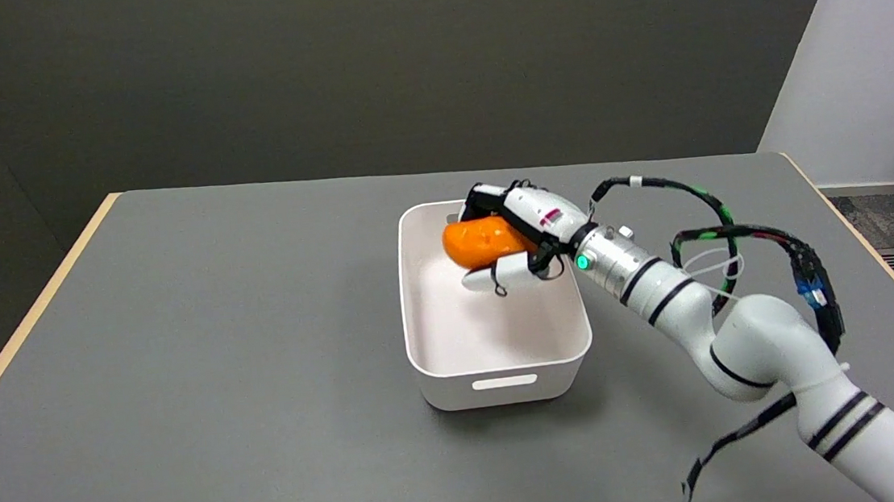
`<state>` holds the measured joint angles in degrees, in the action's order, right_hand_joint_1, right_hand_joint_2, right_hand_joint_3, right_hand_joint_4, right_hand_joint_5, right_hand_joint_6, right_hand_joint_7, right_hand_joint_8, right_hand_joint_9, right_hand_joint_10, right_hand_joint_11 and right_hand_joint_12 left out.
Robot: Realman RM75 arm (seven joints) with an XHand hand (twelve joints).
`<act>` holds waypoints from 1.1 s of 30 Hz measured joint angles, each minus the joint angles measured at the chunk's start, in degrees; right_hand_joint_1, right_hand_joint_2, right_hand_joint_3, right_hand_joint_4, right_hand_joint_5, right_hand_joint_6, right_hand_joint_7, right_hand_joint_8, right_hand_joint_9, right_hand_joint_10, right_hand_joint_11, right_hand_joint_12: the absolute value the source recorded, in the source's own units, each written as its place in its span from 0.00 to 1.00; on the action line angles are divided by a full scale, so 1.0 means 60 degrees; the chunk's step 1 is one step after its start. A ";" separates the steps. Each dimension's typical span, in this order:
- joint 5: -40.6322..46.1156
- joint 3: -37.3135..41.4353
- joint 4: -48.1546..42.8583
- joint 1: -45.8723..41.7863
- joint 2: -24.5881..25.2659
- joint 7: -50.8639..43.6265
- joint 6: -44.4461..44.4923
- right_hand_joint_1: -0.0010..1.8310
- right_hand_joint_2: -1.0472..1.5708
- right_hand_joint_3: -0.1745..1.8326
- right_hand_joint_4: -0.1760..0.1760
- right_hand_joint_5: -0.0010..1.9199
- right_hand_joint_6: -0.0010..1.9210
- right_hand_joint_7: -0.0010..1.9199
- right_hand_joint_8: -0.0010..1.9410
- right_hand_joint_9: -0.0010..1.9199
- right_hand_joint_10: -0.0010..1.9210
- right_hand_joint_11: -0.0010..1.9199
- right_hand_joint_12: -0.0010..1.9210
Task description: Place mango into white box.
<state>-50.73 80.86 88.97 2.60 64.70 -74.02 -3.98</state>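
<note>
Our right hand [517,233] holds the mango [483,241] over the white box [497,360], so we should lower it gently before letting go.

Right arm [754,337]: glossy white tube segments with rounded elbow housings, ringed by thin black bands, in pairs on the segment nearest the wrist and on the lowest segment, with a single band at the elbow. Wrist [610,259]: a silver metal collar carrying a small glowing green light on the side facing the hand. Right hand [522,232]: white shell panels over black framework, with a small red-pink label on the back. Cables [723,219]: black bundles looping out above the wrist, wrapped with green and white tape, plus a patch of blue at a connector beside the elbow; a thin white tie and a black strap run along the lower arm.
</note>
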 measured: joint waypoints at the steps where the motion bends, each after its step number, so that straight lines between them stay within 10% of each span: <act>1: -0.0007 0.0000 0.0148 -0.0136 0.0012 0.0000 0.0014 0.65 0.80 0.31 0.00 0.36 0.78 0.39 0.78 0.47 0.94 0.40 1.00; 2: -0.0011 0.0002 0.0258 -0.0246 0.0018 0.0001 0.0019 0.65 0.81 0.27 0.00 0.37 0.75 0.40 0.75 0.46 0.90 0.33 1.00; 5: -0.0035 0.0009 0.0536 -0.0551 0.0020 0.0002 0.0022 0.37 0.63 0.53 0.41 0.11 0.26 0.14 0.24 0.14 0.50 0.17 0.83; 11: -0.0018 0.0076 0.0896 -0.0994 0.0008 0.0012 0.0049 0.25 0.61 0.52 0.38 0.01 0.10 0.00 0.02 0.00 0.16 0.00 0.55; 23: 0.0010 0.0247 0.1123 -0.1438 0.0119 0.0024 0.0529 0.24 0.60 0.51 0.36 0.00 0.01 0.00 0.00 0.00 0.01 0.00 0.47; 33: 0.0040 0.1489 0.1884 -0.1681 0.0415 0.0119 0.0891 0.21 0.61 0.52 0.42 0.00 0.00 0.00 0.00 0.00 0.07 0.00 0.49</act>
<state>-50.49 89.79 100.27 -7.49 67.19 -73.30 1.37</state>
